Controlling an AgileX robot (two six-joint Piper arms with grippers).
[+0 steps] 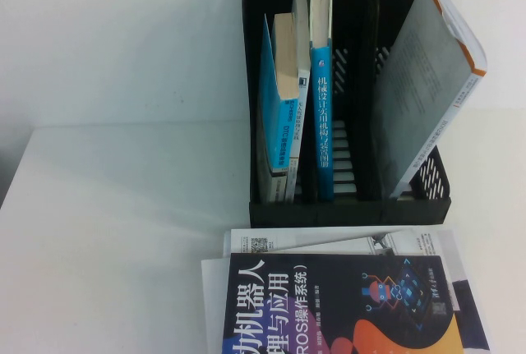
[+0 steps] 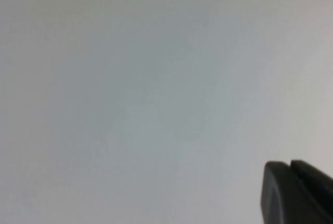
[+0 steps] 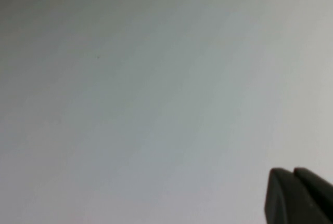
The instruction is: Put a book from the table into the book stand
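High view shows the book [image 1: 345, 309] lying flat on the table [image 1: 115, 231] at six o'clock of the book stand [image 1: 349, 206], atop a white book [image 1: 345, 241], while the left gripper [image 2: 296, 193] and right gripper [image 3: 299, 195] point up at a blank white surface, both shut and empty.

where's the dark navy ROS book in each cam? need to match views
High view: dark navy paperback book, bottom centre, flat atop white-covered book, before black plastic book stand.
Left wrist view: absent; left gripper pointing up at blank white surface.
Right wrist view: absent; right gripper likewise pointing up.
Shared landmark: none.
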